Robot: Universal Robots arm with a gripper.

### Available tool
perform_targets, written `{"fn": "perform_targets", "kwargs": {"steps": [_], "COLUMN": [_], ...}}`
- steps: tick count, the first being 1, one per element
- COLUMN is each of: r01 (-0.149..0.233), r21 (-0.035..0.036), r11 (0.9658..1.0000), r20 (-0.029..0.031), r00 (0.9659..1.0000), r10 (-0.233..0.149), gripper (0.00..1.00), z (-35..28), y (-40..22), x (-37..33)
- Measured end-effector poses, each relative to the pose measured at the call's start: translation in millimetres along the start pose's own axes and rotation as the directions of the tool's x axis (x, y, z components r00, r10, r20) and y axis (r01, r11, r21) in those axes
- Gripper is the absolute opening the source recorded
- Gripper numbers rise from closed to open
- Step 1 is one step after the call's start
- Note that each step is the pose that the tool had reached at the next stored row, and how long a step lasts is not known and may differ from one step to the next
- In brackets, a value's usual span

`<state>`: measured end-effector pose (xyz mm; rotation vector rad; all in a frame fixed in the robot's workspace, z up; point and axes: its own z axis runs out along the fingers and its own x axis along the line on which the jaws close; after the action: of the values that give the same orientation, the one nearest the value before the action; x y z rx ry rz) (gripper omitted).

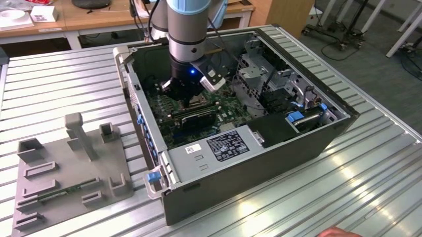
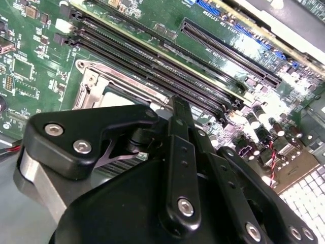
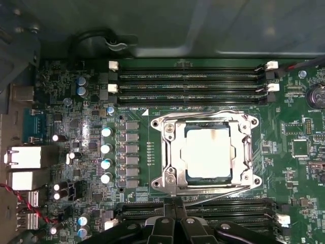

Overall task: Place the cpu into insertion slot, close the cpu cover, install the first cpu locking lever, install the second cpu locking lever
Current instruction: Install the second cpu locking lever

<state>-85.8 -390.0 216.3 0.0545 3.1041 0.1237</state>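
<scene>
So from where the exterior view looks, closest thing on the metal slatted bench (image 1: 329,197) is the grey holder tray (image 1: 69,170) with its upright posts, sitting off to the exterior view's left and well apart from the action. There's a thin green board strip (image 1: 66,191) lying in one of its slots. Someone's fingertip (image 1: 337,232) pokes in at the very bottom edge.

Next back is the open computer case (image 1: 231,128) lying on its side, with the power supply box (image 1: 218,148) at the near end and blue clips (image 1: 300,117) toward the exterior view's right.

The arm comes straight down into the case, and the gripper (image 1: 191,96) is hanging low just above the motherboard (image 1: 228,106), near the socket area. The black linkage of the gripper (image 2: 177,152) takes up the foreground in the second wrist view. The jaws are pinched shut. They don't seem to be carrying anything I can make out.

The cpu (image 3: 208,152) is sitting in the socket, pale top facing up. The cpu cover (image 3: 207,122) is flat down around it, framing the chip. Memory slots (image 3: 190,81) run along both sides of the socket, and a row of capacitors (image 3: 106,155) stands just beside it.
</scene>
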Motion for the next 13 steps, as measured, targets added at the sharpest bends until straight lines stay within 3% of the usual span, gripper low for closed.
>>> {"fn": "perform_targets", "kwargs": {"steps": [13], "r01": [0.000], "r21": [0.0002], "r11": [1.0000], "r20": [-0.0001], "r00": [1.0000], "r10": [0.000], "gripper": [0.11], "z": [6.1], "y": [-0.6], "x": [2.7]}}
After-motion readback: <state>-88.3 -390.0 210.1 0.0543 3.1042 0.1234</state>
